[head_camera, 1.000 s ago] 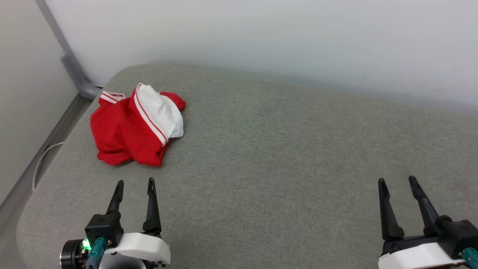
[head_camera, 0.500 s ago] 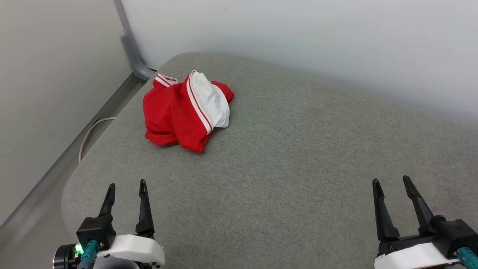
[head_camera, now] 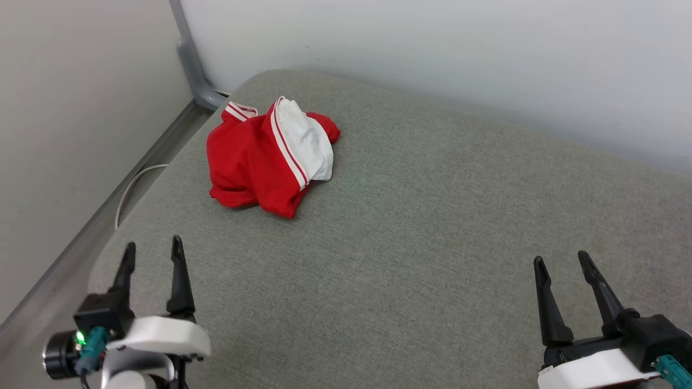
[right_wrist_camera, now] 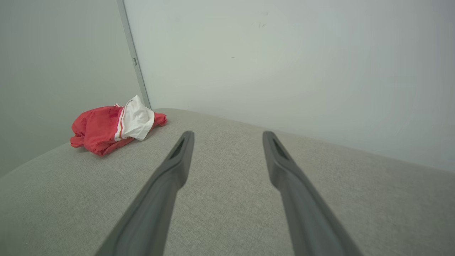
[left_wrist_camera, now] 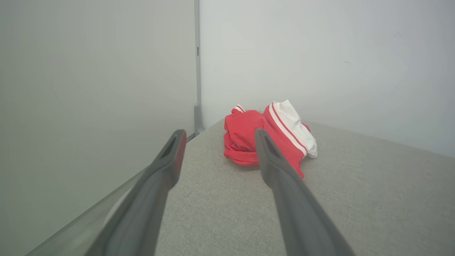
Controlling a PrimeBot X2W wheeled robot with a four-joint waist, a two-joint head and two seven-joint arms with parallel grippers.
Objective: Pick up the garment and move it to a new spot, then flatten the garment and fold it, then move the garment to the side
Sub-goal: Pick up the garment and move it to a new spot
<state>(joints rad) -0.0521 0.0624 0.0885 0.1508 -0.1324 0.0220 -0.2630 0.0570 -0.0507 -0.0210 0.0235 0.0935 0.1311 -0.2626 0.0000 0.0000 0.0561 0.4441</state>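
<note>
The garment (head_camera: 259, 159) lies crumpled in a red heap with a white sleeve and striped trim on top, at the far left corner of the grey padded surface (head_camera: 411, 227). It also appears ahead in the left wrist view as the garment (left_wrist_camera: 245, 138), and at the far left in the right wrist view as the garment (right_wrist_camera: 106, 129). My left gripper (head_camera: 153, 249) hovers open near the surface's left front edge, well short of the heap. At the lower right my right gripper (head_camera: 561, 260) stands open, far from it. Nothing sits between either pair of fingers.
A pale wall (head_camera: 432, 54) runs behind the surface and a grey panel (head_camera: 70, 108) stands on the left. A grey post (head_camera: 189, 65) rises at the corner. A white cable (head_camera: 132, 189) lies in the gap along the left edge.
The camera has swung left, so the garment shifted right in the picture. My left gripper has moved left and slightly forward. The garment itself has not moved.
</note>
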